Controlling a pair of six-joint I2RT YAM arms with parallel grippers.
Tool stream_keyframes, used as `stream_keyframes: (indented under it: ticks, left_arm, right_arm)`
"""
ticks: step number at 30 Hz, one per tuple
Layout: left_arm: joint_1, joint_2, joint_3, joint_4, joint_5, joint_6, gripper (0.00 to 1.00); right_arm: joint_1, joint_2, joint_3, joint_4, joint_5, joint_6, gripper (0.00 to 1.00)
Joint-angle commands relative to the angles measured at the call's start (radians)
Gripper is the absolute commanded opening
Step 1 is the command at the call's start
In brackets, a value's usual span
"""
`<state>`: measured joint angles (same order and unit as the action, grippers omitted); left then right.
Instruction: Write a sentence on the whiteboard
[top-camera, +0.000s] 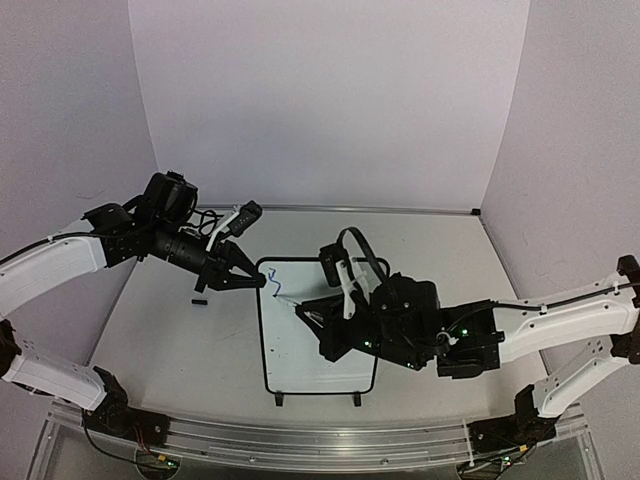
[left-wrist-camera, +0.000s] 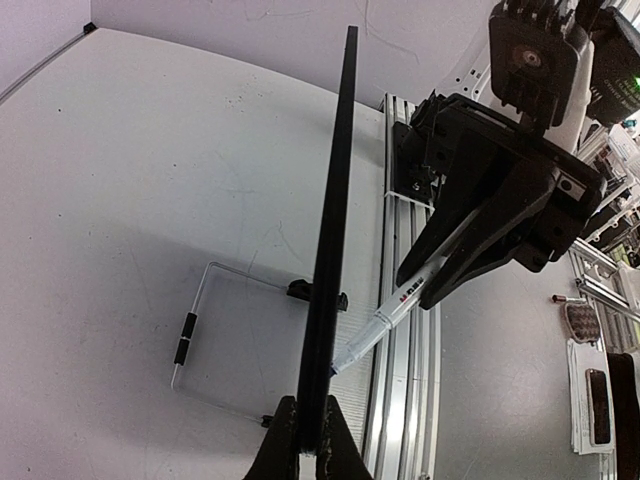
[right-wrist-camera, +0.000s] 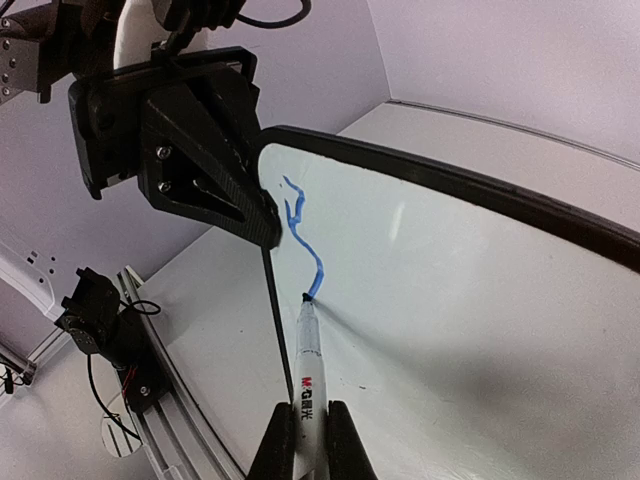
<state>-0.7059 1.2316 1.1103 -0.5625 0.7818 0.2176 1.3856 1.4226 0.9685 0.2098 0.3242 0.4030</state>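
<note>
Centre of the overhead view, one whiteboard (top-camera: 300, 355) stands on the tabletop (top-camera: 180, 340), its two black feet (top-camera: 279, 400) at the lower edge. Two arms are at work, one marker (right-wrist-camera: 308, 372) in play. The left arm sweeps in from the left edge, forearm stretched rightward, and the left gripper (top-camera: 262, 282) is pinched onto the board's upper-left corner frame. The right arm comes in from the right edge, wrist hunched over the board's right half. The right gripper (top-camera: 312, 316) is clamped around the marker, which points to the upper left. In the right wrist view the tip touches the white surface at the lower end of the sentence (right-wrist-camera: 300, 225), which is just one short blue squiggle near that held corner. One small black piece (top-camera: 200, 300) lies left of the board; I cannot tell what it is.
</note>
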Motion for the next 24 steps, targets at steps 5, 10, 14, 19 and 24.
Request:
stream_keyframes:
  ticks: [5,10,14,19,24]
  left_arm:
    - [-0.001,0.007,-0.004,0.011,-0.017,0.017,0.0]
    - [-0.001,0.005,-0.004,0.009,-0.023,0.017,0.0]
    - [-0.001,0.004,-0.005,0.01,-0.029,0.017,0.0]
    - [-0.001,0.003,-0.005,0.008,-0.031,0.018,0.0]
    - [-0.001,0.0,-0.007,0.007,-0.036,0.017,0.0]
  right_arm:
    - [-0.005,0.026,0.052,0.046,0.005,-0.038,0.0]
    - [-0.005,-0.017,0.005,0.131,-0.049,-0.042,0.0]
    - [-0.005,-0.084,-0.049,0.182,-0.069,-0.043,0.0]
    - [-0.005,-0.139,-0.097,0.176,-0.045,-0.032,0.0]
    - [-0.005,-0.178,-0.106,0.101,-0.029,-0.035,0.0]
